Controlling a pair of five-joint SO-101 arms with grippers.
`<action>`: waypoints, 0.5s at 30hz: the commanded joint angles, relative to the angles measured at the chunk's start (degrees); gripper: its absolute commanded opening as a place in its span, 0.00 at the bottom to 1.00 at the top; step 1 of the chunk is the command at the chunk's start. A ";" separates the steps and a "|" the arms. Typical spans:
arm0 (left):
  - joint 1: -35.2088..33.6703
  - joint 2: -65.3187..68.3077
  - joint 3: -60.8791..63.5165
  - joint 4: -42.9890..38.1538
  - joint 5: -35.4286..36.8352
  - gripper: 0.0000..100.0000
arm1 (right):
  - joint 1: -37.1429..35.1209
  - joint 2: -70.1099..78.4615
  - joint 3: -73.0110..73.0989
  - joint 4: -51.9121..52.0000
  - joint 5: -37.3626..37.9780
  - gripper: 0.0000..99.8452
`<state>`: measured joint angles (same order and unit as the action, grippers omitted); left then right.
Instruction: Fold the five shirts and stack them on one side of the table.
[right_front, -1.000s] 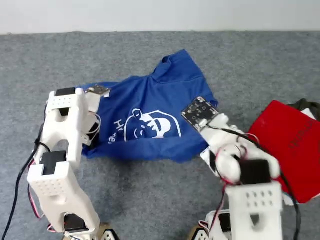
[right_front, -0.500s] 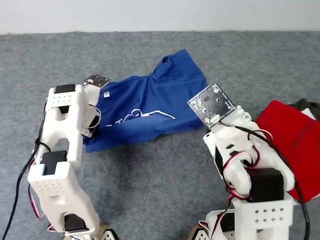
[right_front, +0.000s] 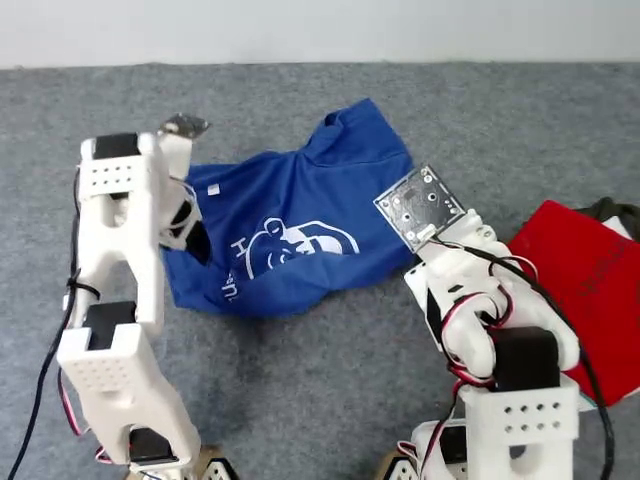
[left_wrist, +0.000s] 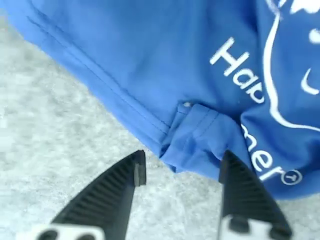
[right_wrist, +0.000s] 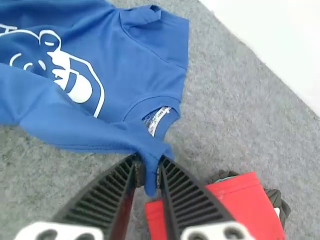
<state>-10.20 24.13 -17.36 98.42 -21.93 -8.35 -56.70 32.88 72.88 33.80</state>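
Observation:
A blue shirt (right_front: 300, 235) with a white print lies rumpled in the middle of the grey table, print side up. My left gripper (left_wrist: 182, 172) hangs open just above the shirt's hemmed edge (left_wrist: 190, 130), with nothing between its fingers; in the high view it sits at the shirt's left side (right_front: 193, 238). My right gripper (right_wrist: 148, 175) is shut on a pinch of the blue shirt (right_wrist: 90, 65) close to the collar label. A folded red shirt (right_front: 580, 285) lies at the right edge of the table, beside the right arm.
The table is covered in grey carpet (right_front: 300, 390). A dark cloth (right_front: 612, 210) peeks out behind the red shirt. Bare carpet stretches along the front, between the two arm bases, and along the back edge.
The shirt's front hem was lifted and folded back half a second ago; now it has dropped down and the print shows again. The left arm has risen and drawn back with its gripper open.

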 joint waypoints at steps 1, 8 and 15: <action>-0.79 -1.05 -1.63 2.29 0.53 0.24 | 0.48 -0.04 0.44 -2.15 -0.53 0.01; -0.09 -4.66 13.32 2.02 -1.23 0.24 | 2.68 0.04 3.96 -5.58 -0.53 0.01; -0.18 -6.07 18.33 -8.79 -2.64 0.24 | 3.74 -0.04 4.84 -6.11 -0.53 0.01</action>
<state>-10.64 21.23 0.13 94.64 -23.60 -5.27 -56.70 38.15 67.78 33.80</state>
